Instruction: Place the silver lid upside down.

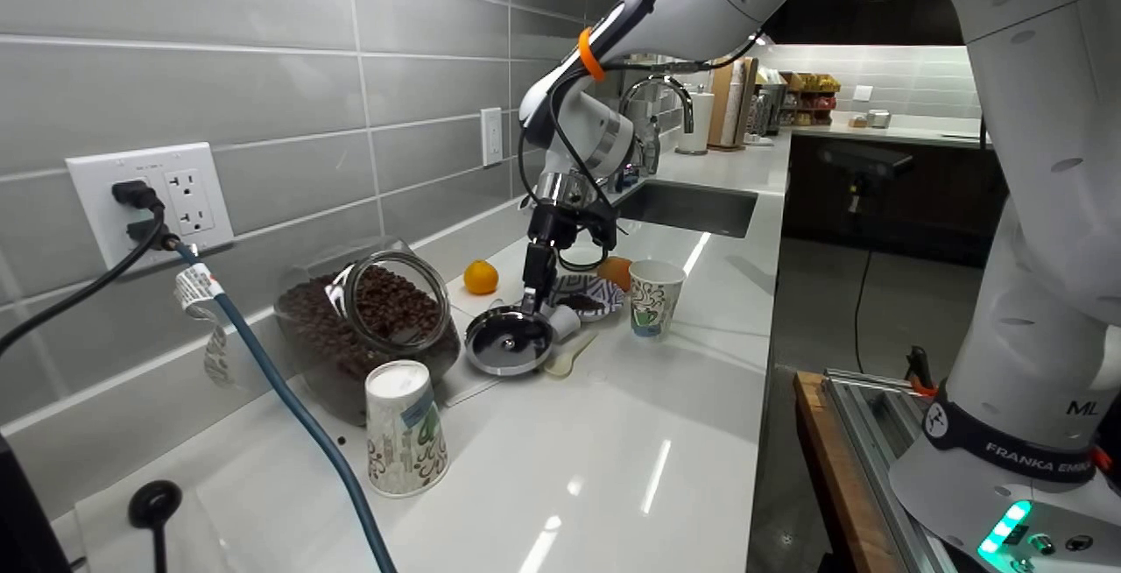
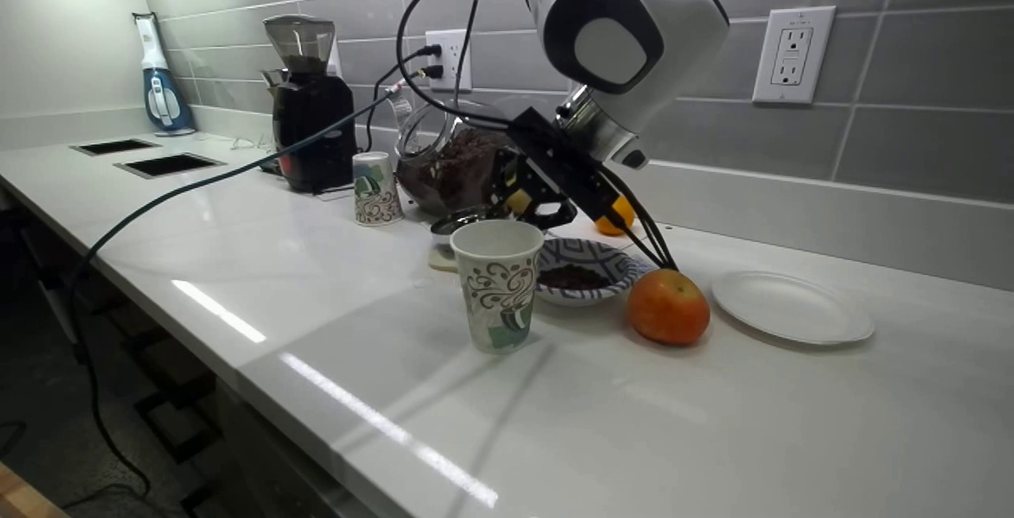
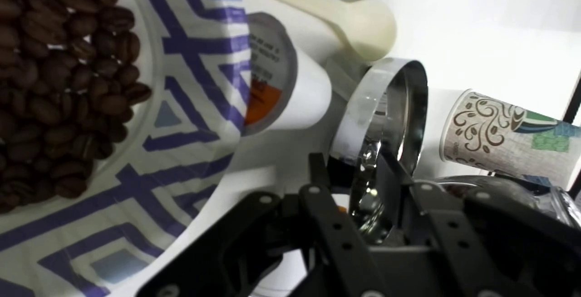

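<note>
The silver lid (image 1: 501, 352) is tilted beside the jar, its dark hollow inside facing that exterior view. It shows partly behind the white cup in an exterior view (image 2: 453, 225) and almost edge-on in the wrist view (image 3: 356, 111). My gripper (image 1: 531, 300) is at the lid's upper edge, pointing down. In the wrist view the fingers (image 3: 356, 167) are partly closed, one on each side of the lid. The right finger lies against it; a small gap shows lower down beside the left finger. The lid looks held at its edge, low over the counter. The knob is not clearly seen.
A coffee pod (image 3: 290, 88), a pale spoon (image 3: 345, 20) and a patterned bowl of beans (image 3: 195, 106) crowd the lid. A bean jar (image 1: 368, 328), an upside-down cup (image 1: 405, 433), an upright cup (image 2: 499, 288), an orange (image 1: 481, 277) and a plate (image 2: 792, 308) stand around.
</note>
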`<move>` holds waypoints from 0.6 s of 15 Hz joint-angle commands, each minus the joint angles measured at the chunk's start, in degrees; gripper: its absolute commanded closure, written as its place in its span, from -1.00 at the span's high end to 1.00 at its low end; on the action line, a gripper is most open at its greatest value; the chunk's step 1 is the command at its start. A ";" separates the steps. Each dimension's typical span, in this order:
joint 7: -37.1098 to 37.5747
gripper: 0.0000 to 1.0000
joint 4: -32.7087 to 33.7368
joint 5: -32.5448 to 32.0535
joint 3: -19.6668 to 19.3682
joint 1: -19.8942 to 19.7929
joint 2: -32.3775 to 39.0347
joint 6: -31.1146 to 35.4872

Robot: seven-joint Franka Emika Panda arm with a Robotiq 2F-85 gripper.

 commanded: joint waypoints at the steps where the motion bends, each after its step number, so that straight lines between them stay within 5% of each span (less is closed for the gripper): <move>1: 0.96 -0.54 1.97 0.07 0.77 -0.96 1.07 -1.66; 4: 0.82 -0.94 2.01 0.30 0.83 -1.11 0.89 -1.82; 9: 0.66 -1.00 2.14 0.45 0.98 -1.16 0.70 -2.20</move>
